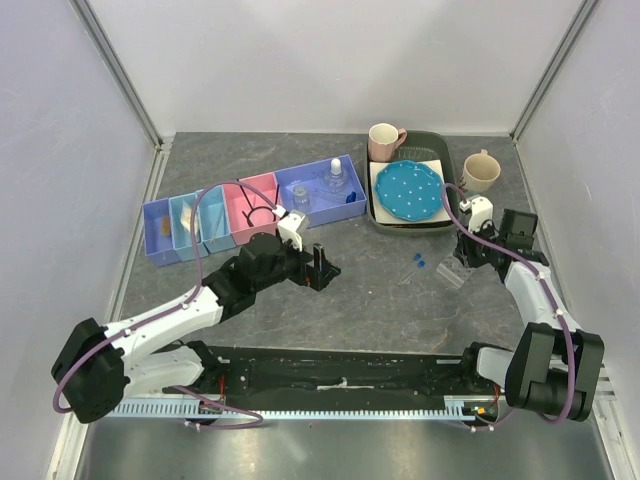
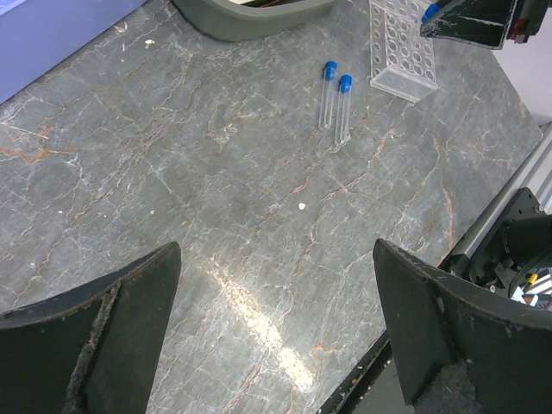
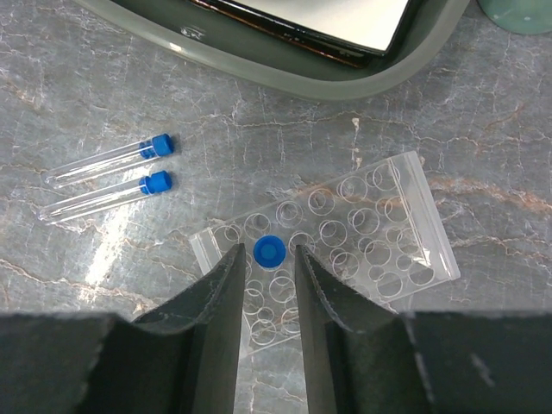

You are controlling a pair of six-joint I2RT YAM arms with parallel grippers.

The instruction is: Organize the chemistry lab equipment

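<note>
My right gripper (image 3: 267,250) hangs over the clear tube rack (image 3: 354,226), its fingers slightly apart. A blue-capped vial (image 3: 270,253) stands in the rack between the tips, with a small gap on each side. Two more blue-capped vials (image 3: 110,178) lie side by side on the table left of the rack; they also show in the left wrist view (image 2: 335,97) and the top view (image 1: 418,262). My left gripper (image 1: 320,268) is wide open and empty (image 2: 276,252) over bare table, well left of the vials. The rack (image 1: 452,272) lies under my right gripper (image 1: 466,260).
A row of blue and pink bins (image 1: 165,235) at the back left holds a clear beaker (image 1: 301,201), a white-capped bottle (image 1: 336,178) and a black wire loop (image 1: 255,212). A dark tray (image 1: 440,224) holds the dotted plate (image 1: 408,190). Two mugs (image 1: 385,140) (image 1: 480,172) stand nearby.
</note>
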